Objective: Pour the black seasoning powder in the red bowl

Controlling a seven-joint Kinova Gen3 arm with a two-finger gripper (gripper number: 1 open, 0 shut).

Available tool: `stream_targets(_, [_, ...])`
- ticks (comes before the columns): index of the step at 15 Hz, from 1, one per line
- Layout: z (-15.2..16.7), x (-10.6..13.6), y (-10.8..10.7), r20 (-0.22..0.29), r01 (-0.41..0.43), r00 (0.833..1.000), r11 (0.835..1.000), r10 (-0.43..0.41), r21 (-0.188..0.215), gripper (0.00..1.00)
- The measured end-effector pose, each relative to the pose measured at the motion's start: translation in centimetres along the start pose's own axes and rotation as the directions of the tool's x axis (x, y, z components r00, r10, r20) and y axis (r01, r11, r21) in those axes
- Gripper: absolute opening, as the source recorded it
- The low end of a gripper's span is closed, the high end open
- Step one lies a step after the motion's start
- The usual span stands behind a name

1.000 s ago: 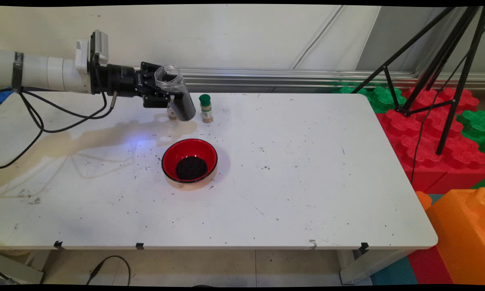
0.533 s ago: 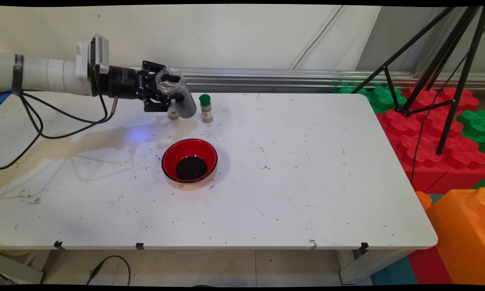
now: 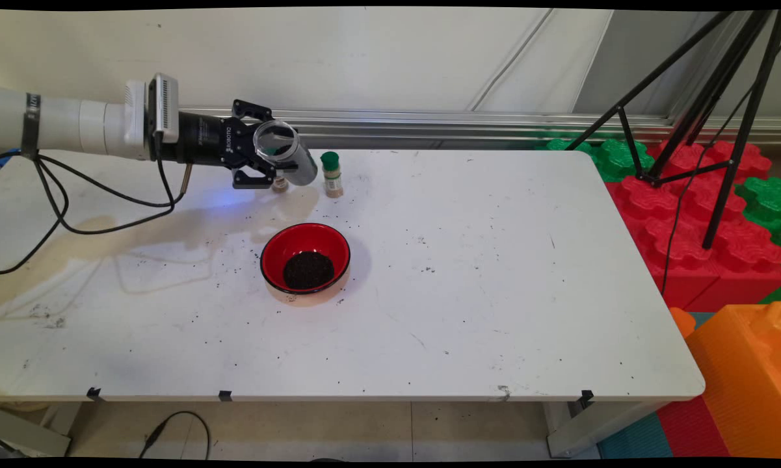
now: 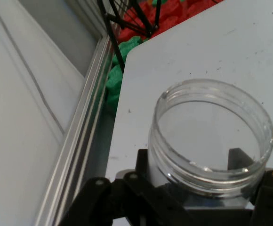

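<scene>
One clear open jar [image 3: 285,153] sits clamped in the pincer [image 3: 274,170]. Two small spice bottles stand on the one white table [image 3: 494,292]: a green-capped bottle [image 3: 330,173] just beyond the pincer's tips, and a second bottle [image 3: 278,184], mostly hidden, right under it. One red bowl [image 3: 305,257] lies nearer the camera than the pincer, holding one heap of dark grains [image 3: 307,270].

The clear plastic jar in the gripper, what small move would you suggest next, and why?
Probably lower it upright onto the white table: the clear plastic jar, held in the black two-finger gripper, hangs tilted beside the green-capped spice bottle, away from the red bowl.
</scene>
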Motion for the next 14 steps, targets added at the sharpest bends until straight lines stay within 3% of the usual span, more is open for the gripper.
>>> stream_targets(7, [0.1, 0.2, 0.6, 0.01, -0.167, 0.986, 0.986, 0.167, 0.003, 0.0])
stream_targets(14, [-0.2, 0.4, 1.4, 0.02, -0.34, 0.94, 0.94, 0.34, 0.002, 0.0])
